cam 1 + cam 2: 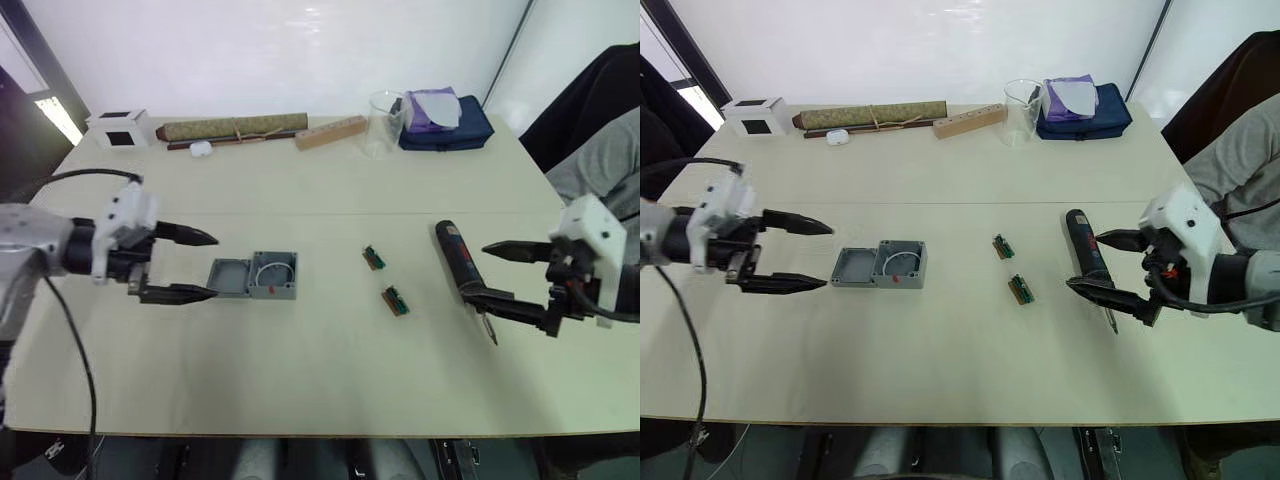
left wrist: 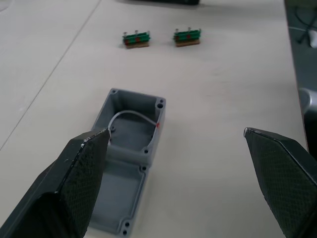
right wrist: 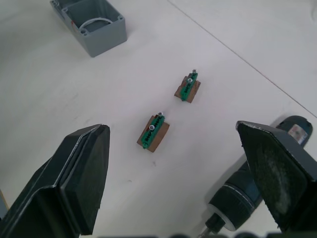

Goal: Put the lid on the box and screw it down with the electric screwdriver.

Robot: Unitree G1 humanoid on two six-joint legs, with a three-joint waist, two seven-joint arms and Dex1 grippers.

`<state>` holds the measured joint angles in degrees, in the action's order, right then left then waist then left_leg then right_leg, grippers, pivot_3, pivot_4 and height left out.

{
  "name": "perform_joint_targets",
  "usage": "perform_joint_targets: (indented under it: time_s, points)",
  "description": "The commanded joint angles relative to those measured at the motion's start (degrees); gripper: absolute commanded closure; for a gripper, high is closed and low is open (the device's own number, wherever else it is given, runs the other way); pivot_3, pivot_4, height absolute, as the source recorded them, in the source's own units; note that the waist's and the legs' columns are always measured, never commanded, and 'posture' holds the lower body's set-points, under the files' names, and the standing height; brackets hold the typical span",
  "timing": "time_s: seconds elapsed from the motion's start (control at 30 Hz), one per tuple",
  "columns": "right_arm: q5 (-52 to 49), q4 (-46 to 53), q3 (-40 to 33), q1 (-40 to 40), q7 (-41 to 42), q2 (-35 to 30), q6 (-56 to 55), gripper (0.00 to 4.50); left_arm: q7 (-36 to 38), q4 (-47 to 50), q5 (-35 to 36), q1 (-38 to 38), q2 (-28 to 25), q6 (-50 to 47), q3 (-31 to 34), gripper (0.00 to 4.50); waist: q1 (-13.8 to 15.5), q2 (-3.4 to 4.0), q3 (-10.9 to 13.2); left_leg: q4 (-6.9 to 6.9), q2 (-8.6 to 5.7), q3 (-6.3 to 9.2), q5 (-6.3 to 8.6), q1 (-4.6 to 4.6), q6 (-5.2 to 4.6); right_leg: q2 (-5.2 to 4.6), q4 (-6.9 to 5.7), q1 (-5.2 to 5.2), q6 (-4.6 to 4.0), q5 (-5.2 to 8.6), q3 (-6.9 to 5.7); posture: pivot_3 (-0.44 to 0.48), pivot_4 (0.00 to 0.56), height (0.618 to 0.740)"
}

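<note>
The left gripper [image 1: 195,266] is spread wide and holds nothing. Just ahead of its fingertips the lid [image 1: 228,278] lies hollow side up, touching the open box [image 1: 274,275] beyond it. The right gripper [image 1: 490,273] is also wide apart and empty; the electric screwdriver [image 1: 460,263] lies on the table [image 1: 320,370] by its fingertips.

bright, even light overall; a glowing strip light [image 1: 58,117] at upper left of the head views, soft shadows on the pale table [image 1: 320,380], slightly bowed edges.
</note>
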<state>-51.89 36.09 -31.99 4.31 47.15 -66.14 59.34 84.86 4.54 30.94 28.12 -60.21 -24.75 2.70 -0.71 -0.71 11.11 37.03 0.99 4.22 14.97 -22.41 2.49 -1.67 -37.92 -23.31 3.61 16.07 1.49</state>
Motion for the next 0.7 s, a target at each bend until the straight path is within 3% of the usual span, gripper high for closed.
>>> perform_joint_targets:
  time_s: [0.03, 0.23, 0.53, 0.7]
  points:
    - [-2.2, 2.5, 2.1, 3.2, -3.9, 1.3, 0.5, 0.0, 4.1, -2.6, -4.9, 5.4, 3.2, 5.4, -6.8, 0.05, 0.0, -0.01, 0.0, 0.0, 0.0, 0.0, 0.0, -0.01, 0.0, 0.0, 0.0, 0.0, 0.0, 0.0, 0.01, 0.0, 0.15, 0.736]
    - [-2.1, 5.1, 7.2, 5.8, -9.6, 4.7, -0.5, 0.0, 7.2, -15.5, -16.2, 14.2, 12.0, 18.2, -17.2, 0.05, -0.1, -0.02, 0.0, 0.01, 0.0, 0.0, 0.0, -0.02, -0.01, 0.06, -0.01, -0.02, 0.14, -0.08, 0.01, 0.0, 0.15, 0.736]
    - [-3.1, 8.0, 6.9, 4.9, -15.0, 7.1, -0.2, 0.0, 7.6, -30.3, -22.6, 20.4, 18.9, 29.5, -25.4, 0.05, -0.1, -0.04, 0.0, 0.02, 0.0, 0.04, 0.0, -0.07, -0.02, 0.07, -0.04, -0.05, 0.23, -0.12, 0.01, 0.0, 0.15, 0.736]
    - [-3.5, 8.9, 6.2, 3.8, -16.6, 7.5, -0.4, 0.0, 7.6, -36.6, -26.2, 21.1, 20.3, 35.3, -27.1, 1.5, -0.1, -0.04, 0.0, 0.02, 0.0, 0.06, 0.0, -0.05, -0.02, 0.09, -0.07, -0.05, 0.23, -0.13, 0.01, 0.0, 0.15, 0.736]
